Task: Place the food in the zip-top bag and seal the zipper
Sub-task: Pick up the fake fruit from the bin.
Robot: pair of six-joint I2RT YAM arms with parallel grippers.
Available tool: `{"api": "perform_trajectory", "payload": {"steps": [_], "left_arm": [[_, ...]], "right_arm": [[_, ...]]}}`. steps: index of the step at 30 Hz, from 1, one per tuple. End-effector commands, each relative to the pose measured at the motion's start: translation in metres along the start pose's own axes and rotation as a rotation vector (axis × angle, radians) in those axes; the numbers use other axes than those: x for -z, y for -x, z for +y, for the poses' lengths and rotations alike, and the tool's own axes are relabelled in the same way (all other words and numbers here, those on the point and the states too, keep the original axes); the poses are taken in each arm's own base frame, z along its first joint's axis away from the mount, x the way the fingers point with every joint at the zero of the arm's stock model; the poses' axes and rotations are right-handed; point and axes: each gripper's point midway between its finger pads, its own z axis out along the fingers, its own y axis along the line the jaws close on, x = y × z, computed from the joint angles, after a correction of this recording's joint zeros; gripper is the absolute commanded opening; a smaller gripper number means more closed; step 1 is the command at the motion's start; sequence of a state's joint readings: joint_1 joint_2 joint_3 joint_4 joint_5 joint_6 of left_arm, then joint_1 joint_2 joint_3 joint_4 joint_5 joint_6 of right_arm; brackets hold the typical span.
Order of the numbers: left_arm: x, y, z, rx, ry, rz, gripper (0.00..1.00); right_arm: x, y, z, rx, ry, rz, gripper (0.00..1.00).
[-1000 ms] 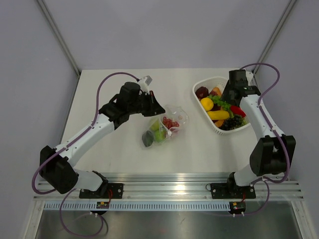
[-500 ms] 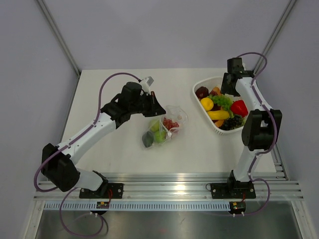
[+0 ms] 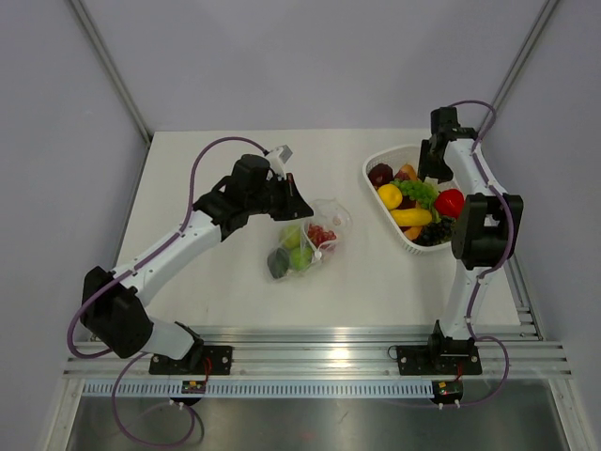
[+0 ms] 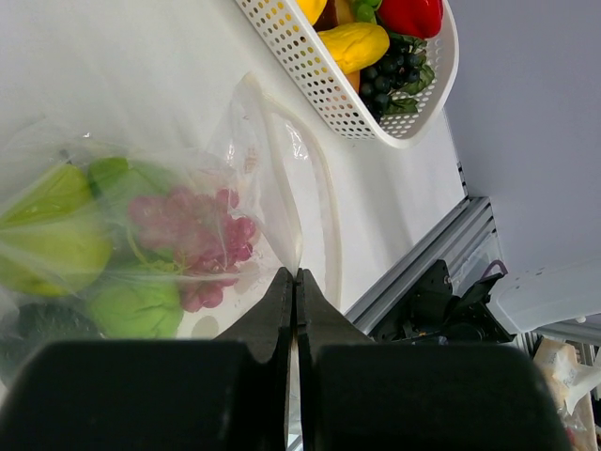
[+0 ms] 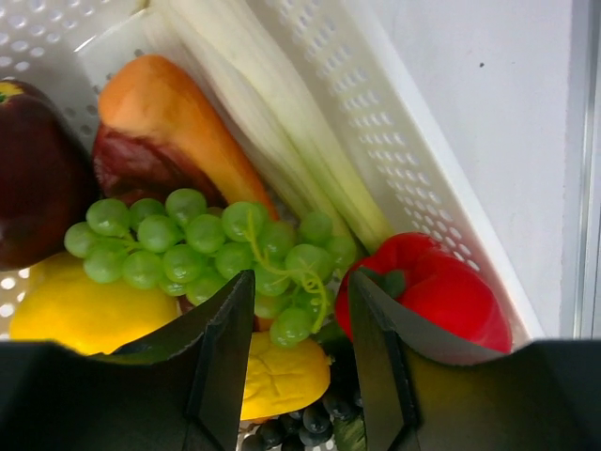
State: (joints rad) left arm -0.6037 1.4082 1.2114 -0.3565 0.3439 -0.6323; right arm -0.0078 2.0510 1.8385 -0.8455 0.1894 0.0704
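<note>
Right claw [image 5: 300,282], jaws apart and empty, is coming down over the green grapes in the white perforated plastic basket [image 3: 369,175]; left claw [image 4: 296,274] stays pinched on the part-filled clear crinkly zip-top bag [image 3: 317,233], on the worktop well to the left-arm side of that basket, so filling apparently continues.

We find no readable text, label, brand, number or sign in any view. On front rail [image 3: 319,355], 6 o'clock edge of top view, small modules [image 3: 194,385] bear red-orange marks; too small for us to read.

left gripper [image 4: 296,278] pinches zip-top bag [image 4: 268,178]; green fruit [image 4: 56,240] and pink grapes [image 4: 202,235] inside, white basket [image 4: 362,108] beyond.
</note>
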Motion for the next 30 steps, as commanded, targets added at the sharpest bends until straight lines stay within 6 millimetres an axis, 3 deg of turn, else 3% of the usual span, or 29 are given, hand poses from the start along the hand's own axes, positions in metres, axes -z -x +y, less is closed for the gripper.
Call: {"api": "perform_trajectory", "payload": {"steps": [1,7,17,23,27,30], "left_arm": [[0.001,0.018,-0.017,-0.04,-0.061,-0.041,0.0],[0.001,0.017,-0.017,-0.036,-0.066,-0.035,0.0],[0.0,0.017,-0.017,-0.039,-0.063,-0.036,0.0],[-0.002,0.015,-0.015,-0.034,-0.066,-0.029,0.0],[-0.003,0.015,-0.015,-0.033,-0.069,-0.028,0.0],[-0.003,0.015,-0.016,-0.033,-0.073,-0.029,0.0]], "right_arm": [[-0.003,0.005,-0.012,0.0,-0.003,-0.003,0.51],[-0.009,0.004,-0.015,0.005,-0.018,0.006,0.51],[-0.017,0.003,-0.003,-0.012,0.066,0.026,0.48],[-0.015,0.002,0.001,-0.034,0.086,0.027,0.28],[-0.004,0.006,0.0,-0.053,0.089,0.002,0.04],[0.01,0.012,0.001,-0.07,0.096,-0.022,0.0]]}}
